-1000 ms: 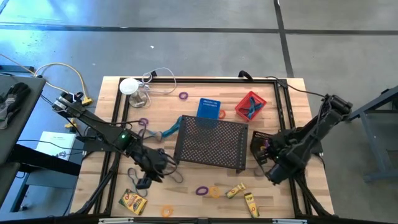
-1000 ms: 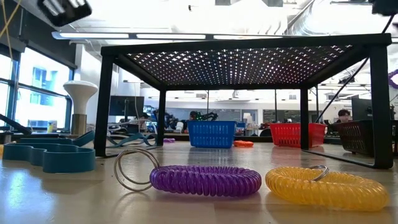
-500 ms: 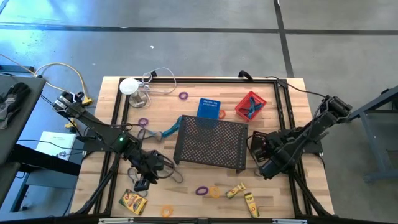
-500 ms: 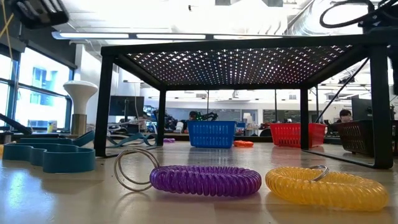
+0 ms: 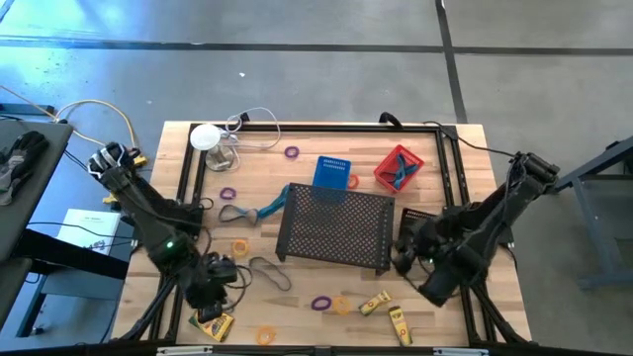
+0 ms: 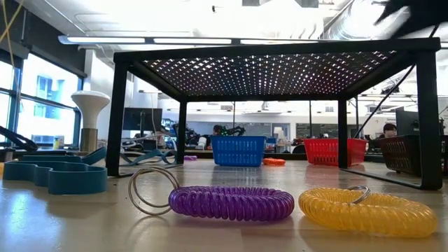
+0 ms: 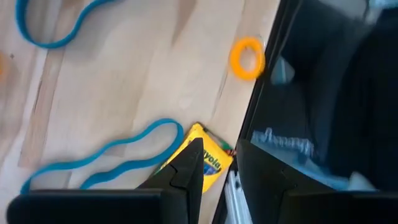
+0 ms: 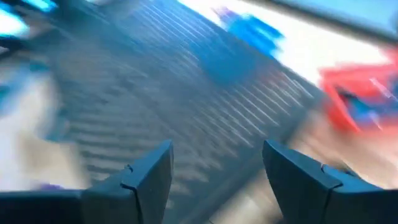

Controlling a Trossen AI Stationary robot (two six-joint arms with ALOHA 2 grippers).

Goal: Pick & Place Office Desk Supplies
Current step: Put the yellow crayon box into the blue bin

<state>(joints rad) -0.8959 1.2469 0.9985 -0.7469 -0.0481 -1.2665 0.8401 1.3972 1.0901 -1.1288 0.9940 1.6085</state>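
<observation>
The left gripper (image 5: 210, 297) has been shifted a little way and slightly lower at the table's near left corner, where it already hung close by a second ago, and is now held directly above the yellow crayon box (image 5: 211, 322) lying there; its fingers (image 7: 186, 171) are seen set a little apart with nothing between them, the box's end showing just beyond the tips in the left wrist view. From this a fresh pick of that box is judged to be starting, not yet a grasp. The box is seen as a small flat yellow packet with green and red print, lying flat and askew near the table edge, with a blue rubber-band loop (image 7: 106, 158) curled just beside it and a small orange ring (image 7: 247, 58) farther off. The right gripper (image 5: 404, 259) has been swung in toward the right side of the black mesh tray (image 5: 336, 229), with its fingers spread wide and empty, the mesh filling its wrist view. Elsewhere the supplies lie loose: a purple coil ring (image 6: 231, 203) and a yellow coil ring (image 6: 367, 212) near the front edge, two more crayon boxes (image 5: 386, 310) beside them, and a blue basket (image 5: 332, 172) and red basket (image 5: 398, 167) behind the tray.
</observation>
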